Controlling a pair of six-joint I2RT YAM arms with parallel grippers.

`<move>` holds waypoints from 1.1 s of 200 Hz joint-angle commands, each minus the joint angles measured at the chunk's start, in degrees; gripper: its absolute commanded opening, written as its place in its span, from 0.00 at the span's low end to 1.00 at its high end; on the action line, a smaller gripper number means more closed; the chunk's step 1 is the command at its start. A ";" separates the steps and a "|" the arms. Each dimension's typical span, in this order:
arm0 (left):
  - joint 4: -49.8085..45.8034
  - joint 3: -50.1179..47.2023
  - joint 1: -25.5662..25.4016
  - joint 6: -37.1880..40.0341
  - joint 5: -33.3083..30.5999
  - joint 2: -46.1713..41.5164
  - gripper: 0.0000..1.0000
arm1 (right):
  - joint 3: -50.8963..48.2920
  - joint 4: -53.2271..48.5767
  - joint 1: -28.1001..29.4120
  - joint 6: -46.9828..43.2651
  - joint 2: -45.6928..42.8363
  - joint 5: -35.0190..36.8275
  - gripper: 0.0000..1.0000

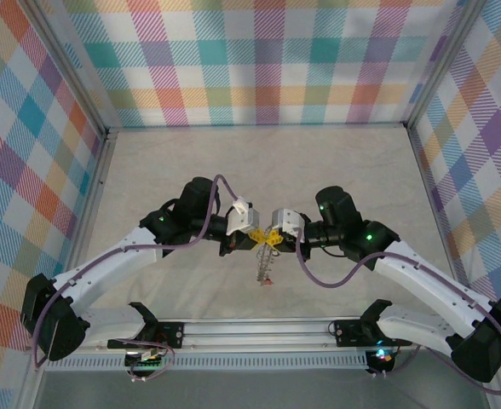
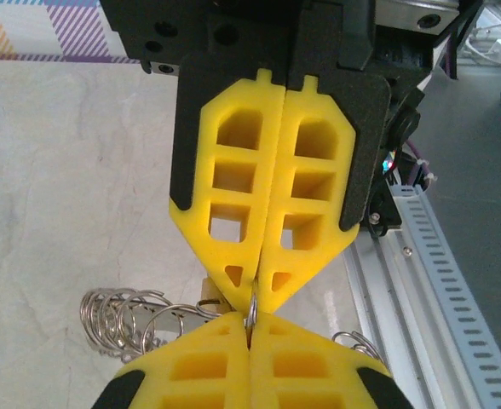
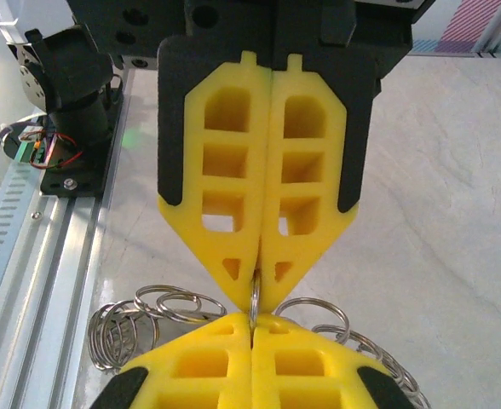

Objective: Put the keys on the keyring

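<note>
I hold the keyring [image 1: 267, 264] aloft near centre, left gripper [image 1: 253, 232] and right gripper [image 1: 278, 233] both clamped tight on it; threading seems under way, remainder unclear.

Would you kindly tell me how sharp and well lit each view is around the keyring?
Top external: even light, yet the keyring is thin and barely resolved. Left wrist: the left claw and keyring loops are sharp, the rail behind softer. Right wrist: the right claw is crisp, with a mild sheen on the table.

No readable text, no labels, no numbers — nothing legible anywhere
</note>
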 commanded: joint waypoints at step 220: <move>30.94 -8.80 0.93 -21.31 4.02 -6.23 0.00 | -6.25 12.19 0.32 6.78 -6.69 -1.93 0.18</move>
